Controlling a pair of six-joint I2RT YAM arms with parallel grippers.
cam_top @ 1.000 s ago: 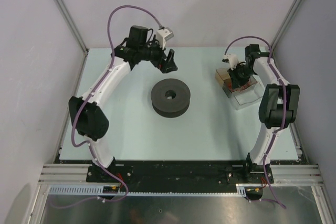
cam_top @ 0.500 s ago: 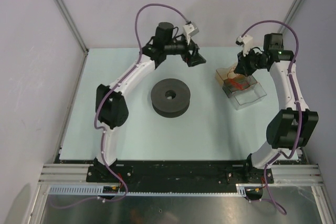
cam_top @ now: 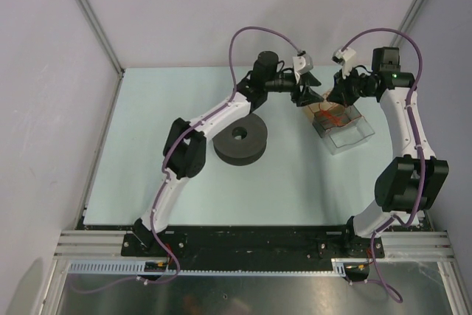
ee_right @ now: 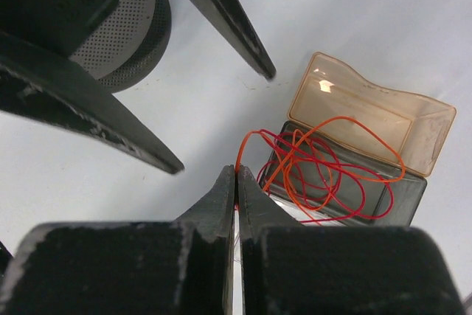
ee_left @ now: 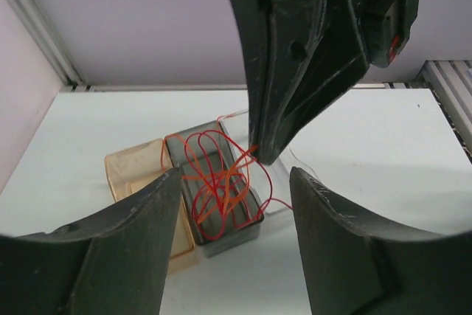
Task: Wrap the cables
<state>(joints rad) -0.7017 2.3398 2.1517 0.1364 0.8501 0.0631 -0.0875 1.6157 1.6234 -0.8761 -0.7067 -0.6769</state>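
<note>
The cables [ee_left: 217, 182] are thin red-orange wires, a curly tangle lying in a small grey tray [ee_left: 236, 230] beside an amber lid [ee_left: 133, 175]. They also show in the right wrist view [ee_right: 332, 167] and in the top view [cam_top: 332, 114]. My right gripper [ee_right: 236, 171] is shut on a loop of the cables and holds it well above the tray. It also shows in the top view [cam_top: 335, 96]. My left gripper [cam_top: 308, 94] is open and empty, just left of the tray and facing my right gripper. In its wrist view the tray lies between its fingers [ee_left: 133, 241].
A black foam spool [cam_top: 239, 136] with a centre hole lies mid-table, also in the right wrist view [ee_right: 129, 27]. A clear plastic box [cam_top: 346, 132] adjoins the grey tray. The back wall stands close behind both grippers.
My left arm has swung far to the right, from the back left to beside the tray. My right gripper has risen off the tray with the cables pinched.
</note>
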